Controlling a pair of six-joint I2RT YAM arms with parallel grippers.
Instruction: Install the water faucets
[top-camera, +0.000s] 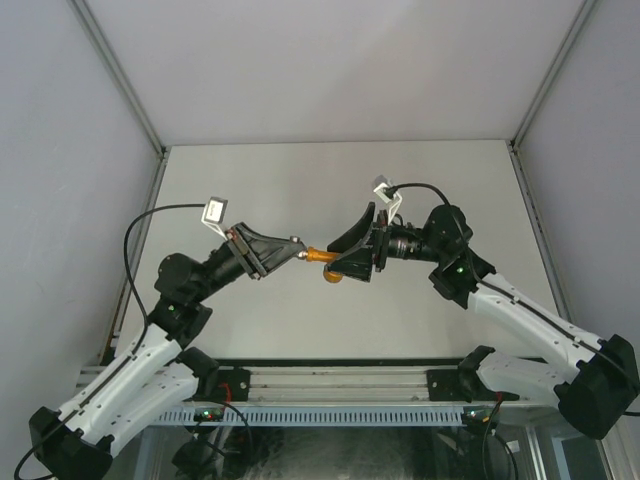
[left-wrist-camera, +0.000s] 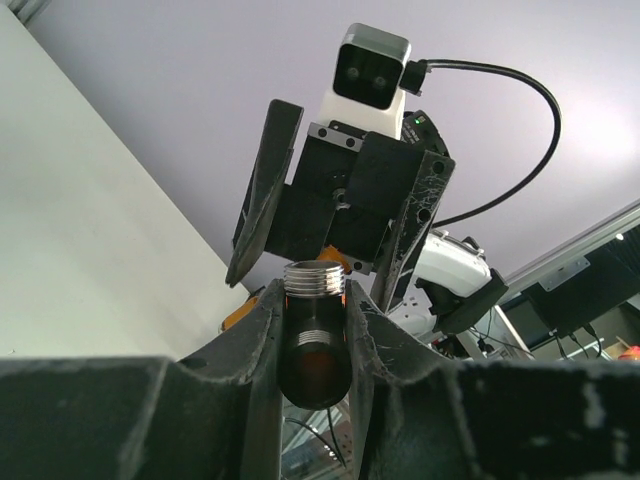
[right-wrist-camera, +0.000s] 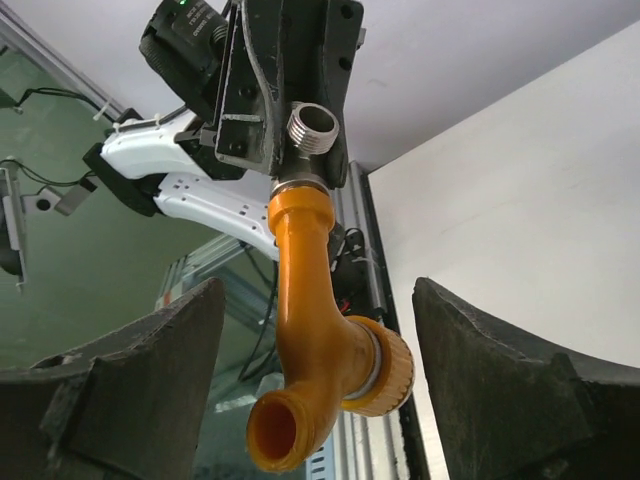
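Left pincer (top-camera: 298, 243) pinching grey threaded fitting (right-wrist-camera: 312, 125); orange tap (right-wrist-camera: 300, 250) joined to its end, above worktop (top-camera: 300, 180). Right pincer (right-wrist-camera: 318, 300) spread wide either side of tap, not touching.

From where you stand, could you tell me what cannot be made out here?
- Right wrist view: the knob faces away, so its centre is unseen; the thread of the tap is hidden inside the fitting.
- Left wrist view: the fitting and left gripper hide nearly all of the tap.
- Top view: the tap-fitting joint is too small to judge; the right gripper covers part of the tap.
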